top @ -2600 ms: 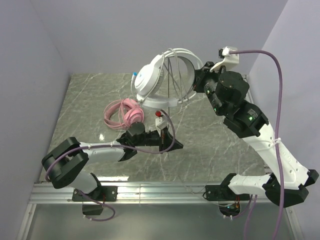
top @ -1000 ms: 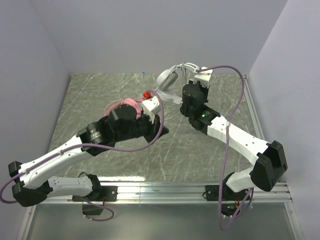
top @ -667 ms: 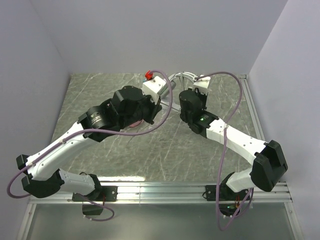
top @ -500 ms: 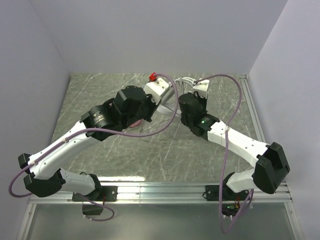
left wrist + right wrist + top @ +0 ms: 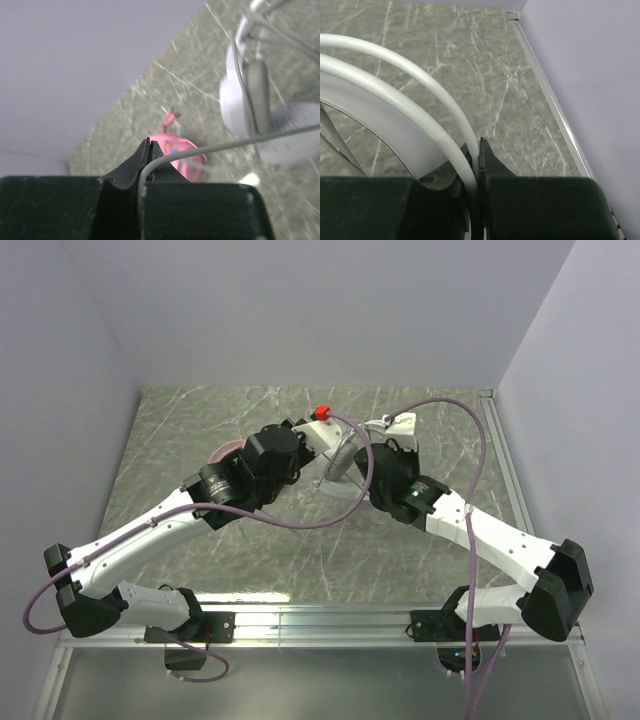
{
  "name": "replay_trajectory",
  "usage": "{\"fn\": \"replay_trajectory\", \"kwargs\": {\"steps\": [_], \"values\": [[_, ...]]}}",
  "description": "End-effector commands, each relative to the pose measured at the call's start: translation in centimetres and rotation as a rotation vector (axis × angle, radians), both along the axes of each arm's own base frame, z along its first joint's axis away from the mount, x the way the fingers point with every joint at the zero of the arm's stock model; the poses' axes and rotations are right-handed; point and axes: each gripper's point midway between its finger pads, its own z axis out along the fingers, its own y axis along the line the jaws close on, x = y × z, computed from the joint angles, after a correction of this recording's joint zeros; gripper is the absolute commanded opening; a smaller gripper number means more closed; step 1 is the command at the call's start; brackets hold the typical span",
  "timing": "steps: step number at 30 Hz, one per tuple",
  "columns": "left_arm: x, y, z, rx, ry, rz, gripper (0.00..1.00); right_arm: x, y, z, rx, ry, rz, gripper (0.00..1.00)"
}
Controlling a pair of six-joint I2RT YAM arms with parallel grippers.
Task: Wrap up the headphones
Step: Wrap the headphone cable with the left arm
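Jaws closed: left gripper (image 5: 150, 144) is pinching cable (image 5: 225, 146), right gripper (image 5: 479, 145) gripping headband (image 5: 380, 110), cable running right between them.

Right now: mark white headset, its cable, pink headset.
white headset (image 5: 232, 105): left wrist view, earcup shell.
white cable (image 5: 225, 145): left wrist view, middle of its run.
pink headset (image 5: 192, 166): left wrist view, earcup.

Left arm (image 5: 140, 540), right arm (image 5: 500, 540): white links, black joints, mauve cables (image 5: 300, 524). Left hand (image 5: 150, 146), right hand (image 5: 479, 145): black fingers.
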Motion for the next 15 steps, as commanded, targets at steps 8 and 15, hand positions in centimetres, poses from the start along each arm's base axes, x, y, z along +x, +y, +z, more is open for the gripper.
{"fn": "replay_trajectory", "kwargs": {"steps": [8, 15], "values": [[1.8, -1.0, 7.7, -0.111, -0.296, -0.191, 0.0, -3.0, 4.5, -1.1, 0.055, 0.11, 0.259, 0.0], [4.3, -2.0, 6.1, -0.15, -0.269, -0.272, 0.01, -4.6, 6.2, -0.1, 0.199, 0.114, 0.419, 0.0]]}}
